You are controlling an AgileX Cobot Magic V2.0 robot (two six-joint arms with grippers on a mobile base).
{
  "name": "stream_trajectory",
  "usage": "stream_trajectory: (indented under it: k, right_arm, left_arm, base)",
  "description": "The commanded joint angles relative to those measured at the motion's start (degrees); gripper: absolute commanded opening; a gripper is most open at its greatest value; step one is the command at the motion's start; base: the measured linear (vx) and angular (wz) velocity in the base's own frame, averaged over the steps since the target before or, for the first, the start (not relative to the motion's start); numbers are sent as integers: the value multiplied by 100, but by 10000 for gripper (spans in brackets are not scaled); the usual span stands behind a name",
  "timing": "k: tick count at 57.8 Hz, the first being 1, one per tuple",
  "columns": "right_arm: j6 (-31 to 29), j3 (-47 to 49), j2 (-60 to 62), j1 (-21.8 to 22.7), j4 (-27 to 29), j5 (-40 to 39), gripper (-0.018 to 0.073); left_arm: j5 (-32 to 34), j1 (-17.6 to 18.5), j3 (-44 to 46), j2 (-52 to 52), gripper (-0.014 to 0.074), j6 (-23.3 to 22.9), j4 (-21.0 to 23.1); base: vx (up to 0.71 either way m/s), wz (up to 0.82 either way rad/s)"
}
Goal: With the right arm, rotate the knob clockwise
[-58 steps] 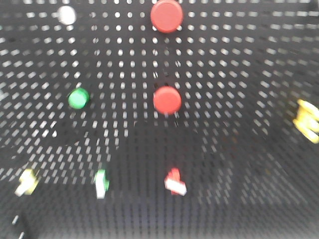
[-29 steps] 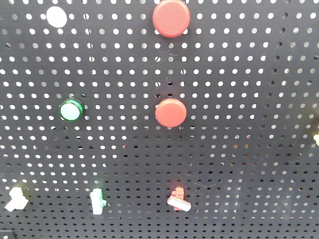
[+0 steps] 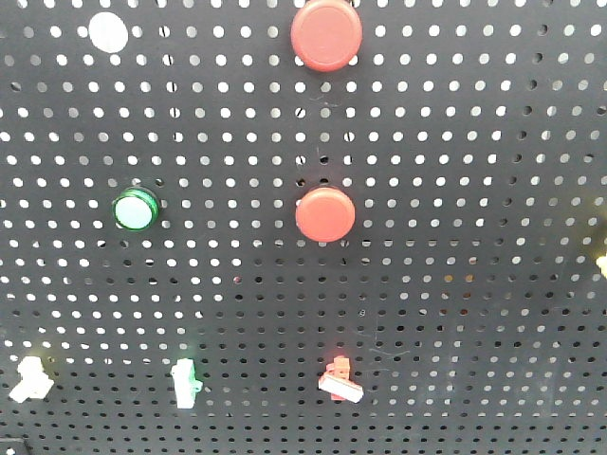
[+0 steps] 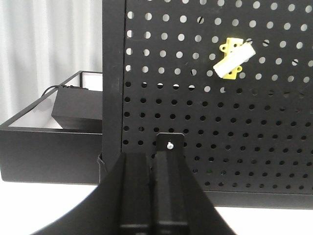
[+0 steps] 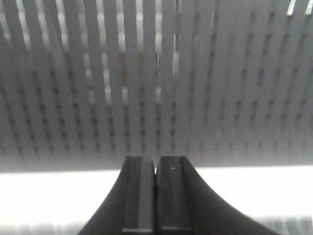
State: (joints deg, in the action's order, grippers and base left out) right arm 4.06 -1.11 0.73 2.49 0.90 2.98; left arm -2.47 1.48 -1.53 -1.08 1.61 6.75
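Note:
In the front view a black pegboard [image 3: 455, 190] carries three small rotary knobs along its lower part: a pale yellow one [image 3: 31, 379], a green-and-white one [image 3: 185, 382] and a red-and-white one [image 3: 339, 381]. Neither gripper shows in that view. My left gripper [image 4: 155, 154] is shut and empty, close to the pegboard's lower left corner. A yellow knob with a white handle [image 4: 233, 58] is up and to its right. My right gripper [image 5: 156, 159] is shut and empty before a blurred perforated panel [image 5: 156, 88]. No knob shows in the right wrist view.
The board also holds two red push buttons [image 3: 325, 34] [image 3: 324, 214], a green lit button [image 3: 135, 209] and a white cap [image 3: 107, 32]. A yellow part [image 3: 601, 258] peeks in at the right edge. A black tray with a black box [image 4: 73, 105] stands left of the board.
One second ago the front view was blurred and skewed; it has since steadied and reframed on the board. Nothing differs between half a second ago and now.

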Motion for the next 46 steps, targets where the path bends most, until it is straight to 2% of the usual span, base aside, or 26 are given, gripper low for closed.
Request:
stream_trajectory:
  k: [1, 12, 20, 22, 25, 39, 42, 46]
  right_arm:
    - [127, 643, 29, 37, 170, -500, -9]
    - [-472, 2911, -930, 37, -203, 275, -9]
    - [-790, 4769, -2343, 37, -284, 716, -9]
    - [-804, 5485, -2946, 37, -284, 873, -9]
    - [-792, 6042, -3440, 37, -277, 945, -9]
    - [-896, 7024, -4320, 37, -192, 1305, -9]
    - [-1135, 7207, -4482, 37, -120, 1448, -9]
    - [-1909, 7547, -4676, -14, 198, 1842, -9]
  left_arm:
    - [472, -10, -75, 19, -6, -55, 45]
    - [472, -10, -75, 19, -6, -55, 45]
    - [472, -10, -75, 19, -6, -55, 45]
    - [472, -10, -75, 19, -6, -55, 45]
    - [472, -10, -75, 19, -6, -55, 45]
    - [472, -10, -75, 19, -6, -55, 45]
    - [472, -10, -75, 19, -6, -55, 45]
    - [472, -10, -75, 19, -6, -55, 45]
  base:
    - [0, 0]
    - [0, 0]
    - [0, 0]
    - [0, 0]
    - [0, 0]
    - [0, 0]
    - [0, 0]
    - [0, 0]
